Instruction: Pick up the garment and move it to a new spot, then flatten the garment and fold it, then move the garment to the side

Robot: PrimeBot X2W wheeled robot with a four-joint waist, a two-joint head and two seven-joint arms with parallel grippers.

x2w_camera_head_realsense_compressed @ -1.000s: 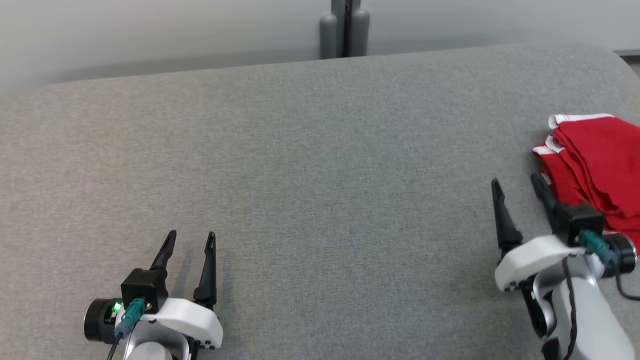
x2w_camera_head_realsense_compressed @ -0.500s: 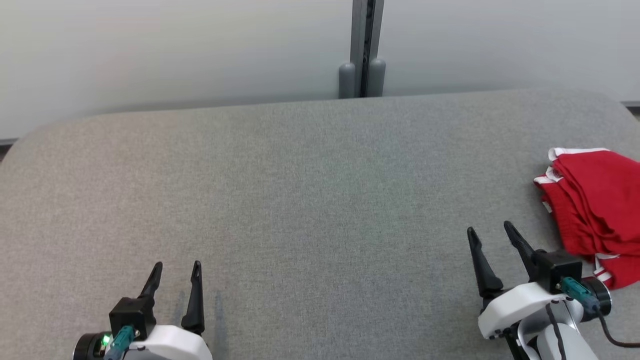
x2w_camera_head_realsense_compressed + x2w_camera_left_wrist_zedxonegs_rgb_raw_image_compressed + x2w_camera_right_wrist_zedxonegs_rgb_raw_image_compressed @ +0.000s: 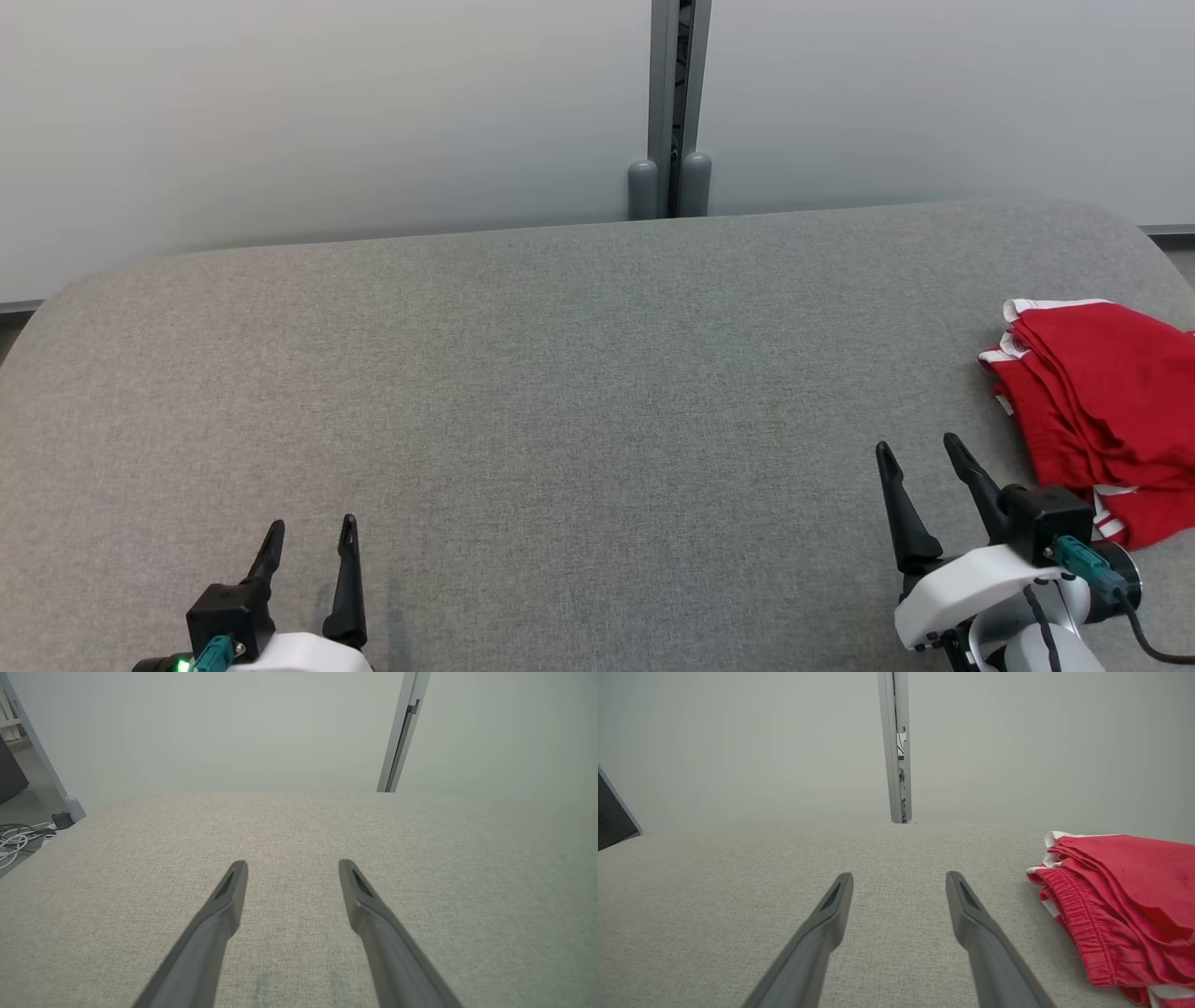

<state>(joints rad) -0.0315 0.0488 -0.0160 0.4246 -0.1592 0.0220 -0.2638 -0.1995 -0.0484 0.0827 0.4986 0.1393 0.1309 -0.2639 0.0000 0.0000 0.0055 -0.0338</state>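
A folded red garment point(image 3: 1102, 411) with white trim lies at the right edge of the grey padded table point(image 3: 560, 401). In the right wrist view the garment point(image 3: 1120, 905) shows its elastic waistband, to the right of the fingers. My right gripper point(image 3: 920, 448) stands open just left of the garment, apart from it, with nothing between its fingers point(image 3: 831, 905). My left gripper point(image 3: 310, 530) is open at the lower left over bare fabric, empty; its fingers point(image 3: 229, 891) spread wide in the left wrist view.
A pale wall with a grey vertical post point(image 3: 670, 103) runs behind the table's far edge. White cables point(image 3: 18, 840) lie on the floor beyond the table's left side. The table's far corners are rounded.
The head camera has tilted up, so the whole picture slid down and more wall shows. My right gripper has drawn back from the garment's near corner. Both grippers stay open.
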